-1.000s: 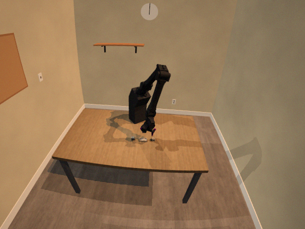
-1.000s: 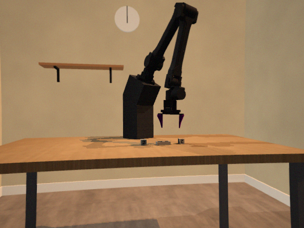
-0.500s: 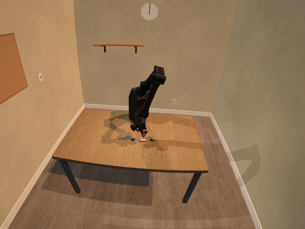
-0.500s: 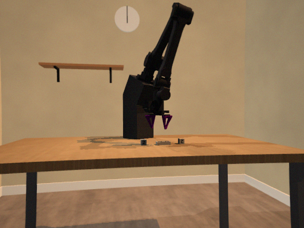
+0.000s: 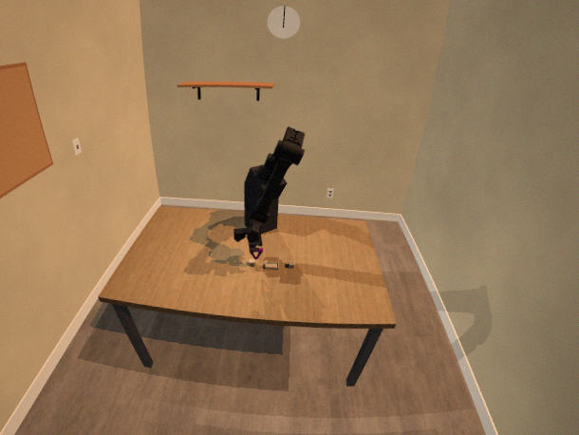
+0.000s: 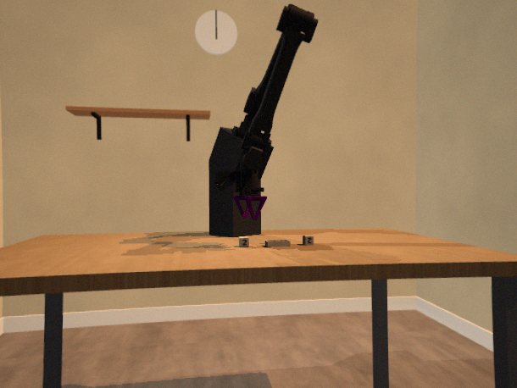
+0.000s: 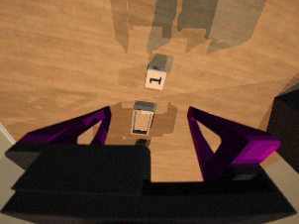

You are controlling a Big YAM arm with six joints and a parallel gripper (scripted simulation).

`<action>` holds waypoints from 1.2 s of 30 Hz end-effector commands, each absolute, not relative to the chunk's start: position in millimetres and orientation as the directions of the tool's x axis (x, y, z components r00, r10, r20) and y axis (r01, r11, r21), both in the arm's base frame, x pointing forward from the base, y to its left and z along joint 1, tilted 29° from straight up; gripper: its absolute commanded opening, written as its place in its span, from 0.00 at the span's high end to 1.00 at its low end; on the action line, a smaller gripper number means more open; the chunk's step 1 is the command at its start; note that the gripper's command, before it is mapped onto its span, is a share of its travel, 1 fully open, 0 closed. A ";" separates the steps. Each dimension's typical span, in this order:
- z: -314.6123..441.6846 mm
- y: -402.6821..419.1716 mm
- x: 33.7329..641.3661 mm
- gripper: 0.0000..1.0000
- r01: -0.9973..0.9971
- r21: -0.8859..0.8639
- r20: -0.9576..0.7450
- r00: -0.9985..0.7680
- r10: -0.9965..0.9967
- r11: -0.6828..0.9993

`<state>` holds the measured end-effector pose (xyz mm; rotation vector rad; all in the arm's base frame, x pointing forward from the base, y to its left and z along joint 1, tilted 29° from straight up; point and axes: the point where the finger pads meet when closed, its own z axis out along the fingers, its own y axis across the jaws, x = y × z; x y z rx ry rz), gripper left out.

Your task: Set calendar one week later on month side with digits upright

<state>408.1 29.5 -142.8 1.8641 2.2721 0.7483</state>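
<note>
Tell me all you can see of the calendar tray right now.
The tray is a small, low, grey rectangular holder with a raised rim and a paler floor, lying flat on the wooden table. It looks empty: one cube stands on the table to its left in the exterior view, the other cube to its right, both apart from it. The open end effector hangs above the left cube, touching nothing.

A round white wall clock [image 6: 215,32] is hanging above an orange wooden wall shelf [image 6: 137,113] on black brackets.

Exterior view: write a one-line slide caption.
Open, empty end effector hangs above the left cube; tray and right cube sit beside it on the table.
</note>
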 end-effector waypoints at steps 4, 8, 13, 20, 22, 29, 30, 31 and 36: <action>-154.2 6.8 393.6 0.00 0.923 0.378 0.298 -0.046 0.953 -0.073; -145.0 17.1 400.3 0.55 0.915 0.401 0.292 -0.081 0.953 -0.046; -145.4 7.5 399.6 0.55 0.915 0.397 0.292 -0.056 0.955 -0.068; -145.4 9.0 399.5 0.55 0.915 0.399 0.290 -0.065 0.955 -0.059; -145.4 9.0 399.5 0.55 0.915 0.399 0.290 -0.065 0.955 -0.059; -145.4 9.0 399.5 0.55 0.915 0.399 0.290 -0.065 0.955 -0.059; -145.4 9.0 399.5 0.55 0.915 0.399 0.290 -0.065 0.955 -0.059; -145.4 9.0 399.5 0.55 0.915 0.399 0.290 -0.065 0.955 -0.059; -145.4 9.0 399.5 0.55 0.915 0.399 0.290 -0.065 0.955 -0.059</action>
